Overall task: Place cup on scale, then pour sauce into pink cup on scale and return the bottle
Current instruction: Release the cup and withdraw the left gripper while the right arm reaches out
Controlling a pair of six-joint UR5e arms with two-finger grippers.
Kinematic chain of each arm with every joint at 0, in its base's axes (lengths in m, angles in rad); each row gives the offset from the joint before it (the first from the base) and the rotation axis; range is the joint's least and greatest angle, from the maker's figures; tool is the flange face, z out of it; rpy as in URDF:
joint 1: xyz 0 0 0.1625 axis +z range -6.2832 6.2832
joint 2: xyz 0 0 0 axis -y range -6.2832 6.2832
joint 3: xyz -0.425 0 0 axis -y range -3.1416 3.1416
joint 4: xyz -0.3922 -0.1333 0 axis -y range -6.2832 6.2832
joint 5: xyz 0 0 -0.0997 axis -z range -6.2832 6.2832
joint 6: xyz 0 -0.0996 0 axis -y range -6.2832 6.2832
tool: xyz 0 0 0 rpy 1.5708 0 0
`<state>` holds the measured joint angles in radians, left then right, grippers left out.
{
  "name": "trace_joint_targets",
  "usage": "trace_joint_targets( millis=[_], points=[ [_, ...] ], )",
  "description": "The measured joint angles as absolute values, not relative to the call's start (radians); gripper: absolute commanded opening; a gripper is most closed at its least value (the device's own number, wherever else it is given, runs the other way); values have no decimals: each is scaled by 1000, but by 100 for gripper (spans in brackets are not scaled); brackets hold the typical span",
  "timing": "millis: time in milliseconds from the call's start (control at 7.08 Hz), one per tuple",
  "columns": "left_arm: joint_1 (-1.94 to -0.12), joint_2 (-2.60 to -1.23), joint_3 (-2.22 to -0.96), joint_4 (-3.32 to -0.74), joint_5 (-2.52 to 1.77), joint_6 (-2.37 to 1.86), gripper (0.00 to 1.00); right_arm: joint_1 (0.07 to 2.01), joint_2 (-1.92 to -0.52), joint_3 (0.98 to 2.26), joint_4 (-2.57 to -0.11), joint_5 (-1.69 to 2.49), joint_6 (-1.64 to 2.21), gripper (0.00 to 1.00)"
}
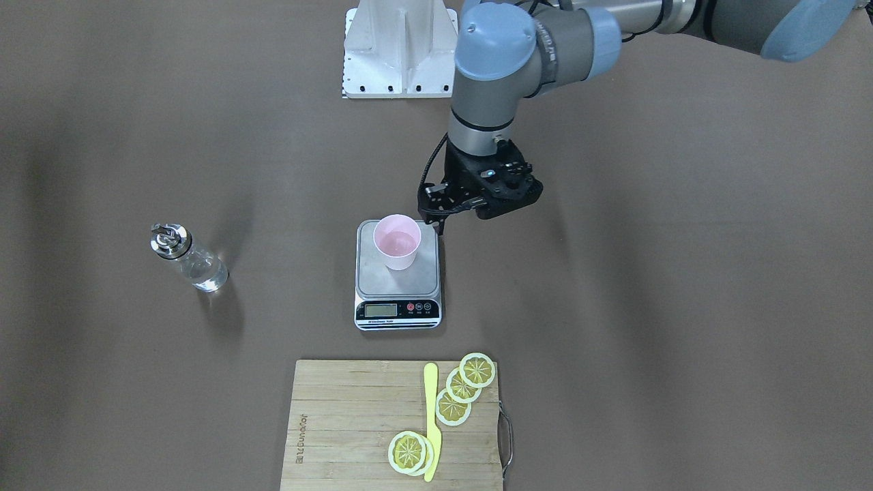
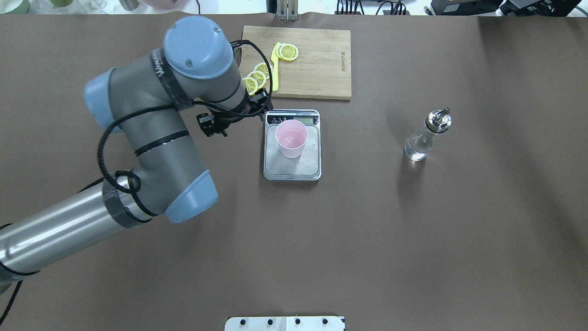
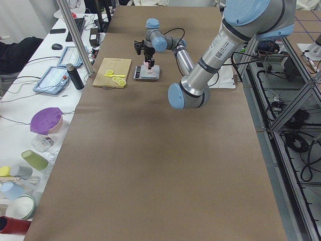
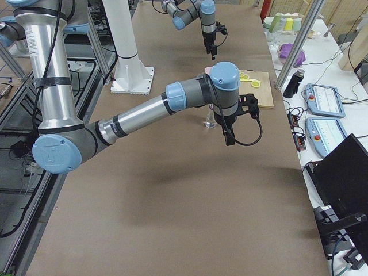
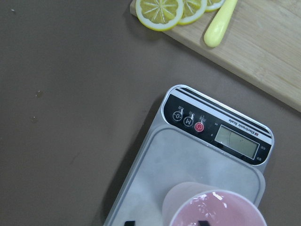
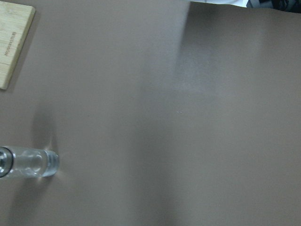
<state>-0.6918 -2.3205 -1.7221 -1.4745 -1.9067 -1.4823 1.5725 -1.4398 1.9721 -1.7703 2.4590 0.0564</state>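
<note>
Cup [image 1: 397, 242] sits inside the scale's [image 1: 379, 281] platform edges, bottle [image 1: 194, 262] well apart. Left gripper [image 1: 436, 213] hangs beside the cup, fingers spread, empty. Right gripper [image 4: 228, 133]: fingers cannot be told.

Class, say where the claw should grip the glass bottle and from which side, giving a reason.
Grip the bottle around its glass body, coming in level from the side: it stands upright, and its metal spout cap is narrow and irregular.

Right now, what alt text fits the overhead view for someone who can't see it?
A pink cup stands on a silver kitchen scale mid-table, the robot's left arm reaching in beside it. A clear glass bottle stands apart to the right; a cutting board with lemon slices lies beyond the scale.
</note>
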Motion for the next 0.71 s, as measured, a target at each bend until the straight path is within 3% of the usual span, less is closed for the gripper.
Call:
trace_joint_targets(
  millis=[424, 706],
  points=[
    [-842, -2137, -1860, -1438, -1980, -1292, 99, 1391, -1452, 2220, -1666, 2414, 471, 100],
    [-898, -2061, -1875, -1437, -1996, -1202, 98, 1163, -1563, 2300, -1401, 2203, 739, 100]
  ],
)
